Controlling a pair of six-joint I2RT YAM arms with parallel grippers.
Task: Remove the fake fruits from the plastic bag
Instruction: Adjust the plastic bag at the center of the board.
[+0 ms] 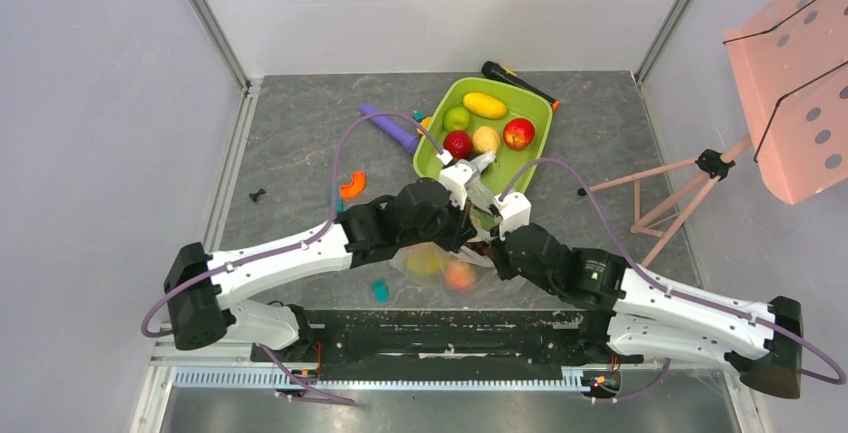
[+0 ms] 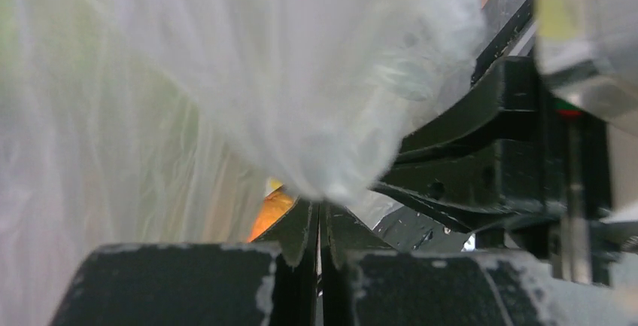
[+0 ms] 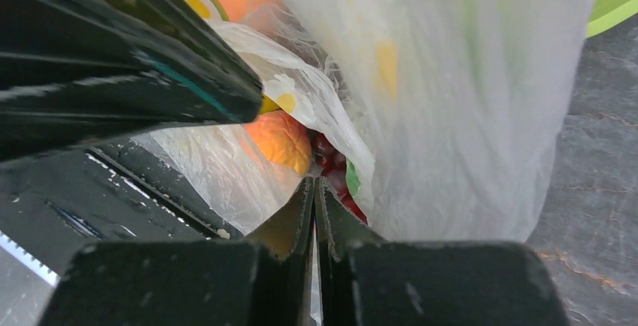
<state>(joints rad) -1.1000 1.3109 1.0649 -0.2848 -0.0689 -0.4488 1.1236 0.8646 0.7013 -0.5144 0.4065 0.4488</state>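
Plastic bag point(image 2: 226, 77) film is right in the left gripper point(image 2: 320, 220): its two black fingers point(image 2: 295, 237) are pressed flat together and the crinkly sheet funnels down into their tips, so that is a pinch on the bag. A sliver of orange fruit point(image 2: 271, 213) shows just left of those tips, behind the film.

Over to the right gripper point(image 3: 314, 194): its fingers are closed tight as well, tips up against the bag's lower fold. Whether any film is caught between them, I cannot tell. Just above those tips, through the film, sit the fake fruits point(image 3: 282, 139): an orange one mid-frame, dark red grapes point(image 3: 336, 169) to its right, more orange at the top edge.

From overhead, both wrists meet at the centre of the frame. The bag hangs crumpled just below them, near the arm bases, with yellow and orange showing inside. Above the grippers lies the green tray point(image 1: 546, 125), holding five more fruits: green, yellow, two red, one peach. A purple stick point(image 1: 392, 128) lies left of the tray, an orange block point(image 1: 350, 186) lower left of it, and a teal block point(image 1: 380, 291) just left of the bag.
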